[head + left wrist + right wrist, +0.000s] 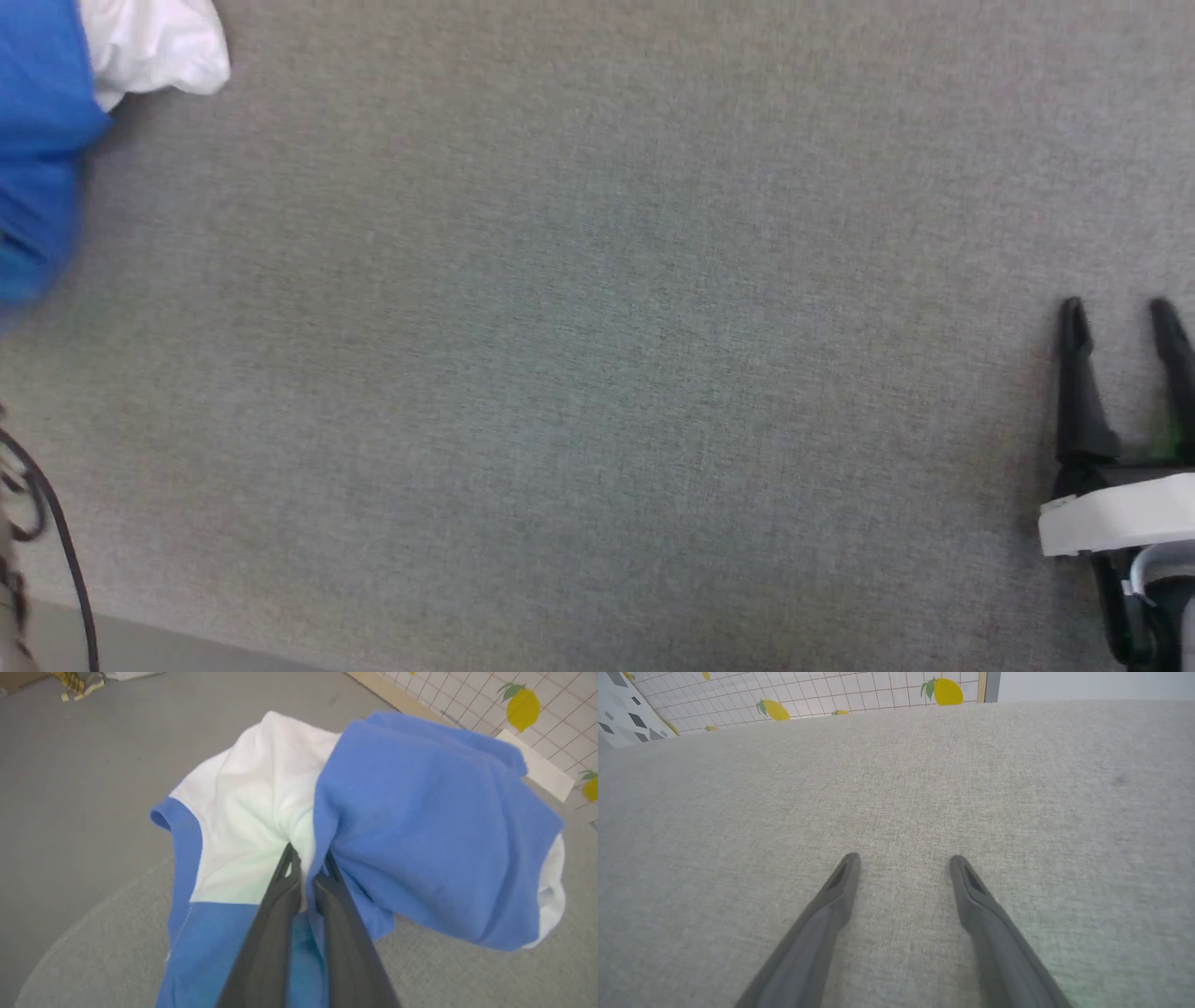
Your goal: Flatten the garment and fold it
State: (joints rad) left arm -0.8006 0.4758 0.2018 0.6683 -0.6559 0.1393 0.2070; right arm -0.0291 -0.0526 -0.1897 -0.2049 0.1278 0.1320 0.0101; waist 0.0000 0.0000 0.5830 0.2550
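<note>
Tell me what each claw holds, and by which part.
The left claw pinches the garment at a bunched fold where white meets blue. The right claw holds nothing.

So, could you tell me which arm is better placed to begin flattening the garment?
Left, I'd say. The left gripper has its jaws shut on a bunched fold of the garment; the right gripper hangs open over the grey surface, away from the cloth.

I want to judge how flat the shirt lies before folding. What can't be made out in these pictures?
Head view: most of the garment is cut off by the left and top edges.
Left wrist view: the left gripper is shut on the garment; bunched folds hide how much it pinches, and the cloth below runs off the bottom edge.
Head view: the right gripper, open, is clipped by the right edge.
</note>
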